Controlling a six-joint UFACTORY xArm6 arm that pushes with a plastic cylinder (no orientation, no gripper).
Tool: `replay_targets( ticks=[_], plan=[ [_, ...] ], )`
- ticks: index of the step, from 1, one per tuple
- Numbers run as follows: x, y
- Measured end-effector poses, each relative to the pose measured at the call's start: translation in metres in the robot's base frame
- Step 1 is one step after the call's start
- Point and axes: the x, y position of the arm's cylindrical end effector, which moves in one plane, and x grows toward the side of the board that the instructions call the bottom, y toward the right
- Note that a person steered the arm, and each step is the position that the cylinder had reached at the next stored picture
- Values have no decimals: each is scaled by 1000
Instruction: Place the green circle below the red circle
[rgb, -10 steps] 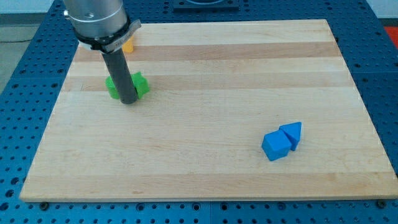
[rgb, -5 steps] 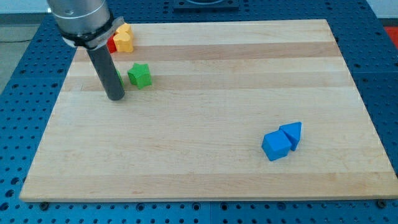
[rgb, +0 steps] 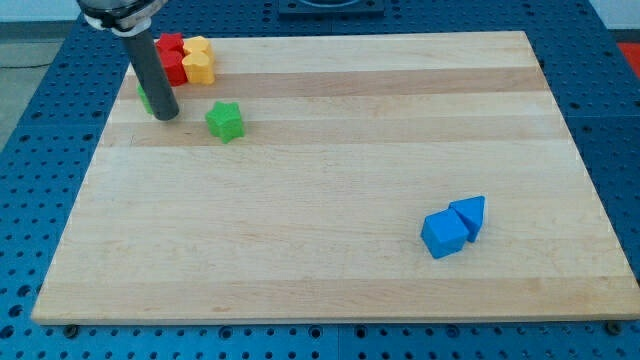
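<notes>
Green circle (rgb: 146, 93) mostly hidden behind my tip (rgb: 166, 115), just at 7 o'clock of red block (rgb: 172, 58), apparently nudged under it; no fingers here, bare rod

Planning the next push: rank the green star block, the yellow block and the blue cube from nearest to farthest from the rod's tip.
Measured from my tip:
1. Green star block, just to the view's right of my tip.
2. Yellow block, toward the view's top, beside the red block.
3. Blue cube, far off at the view's lower right.
</notes>
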Motion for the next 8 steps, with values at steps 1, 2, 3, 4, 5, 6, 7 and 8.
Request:
replay_targets(
  ticks=[1,2,3,4,5,6,7,8],
  plan=[
    [2,-12],
    [2,-23],
    [-6,-23],
    [-14,-19],
    [-22,-19],
    [-26,-19],
    [-27,-19],
    [-5,-23]
  ],
)
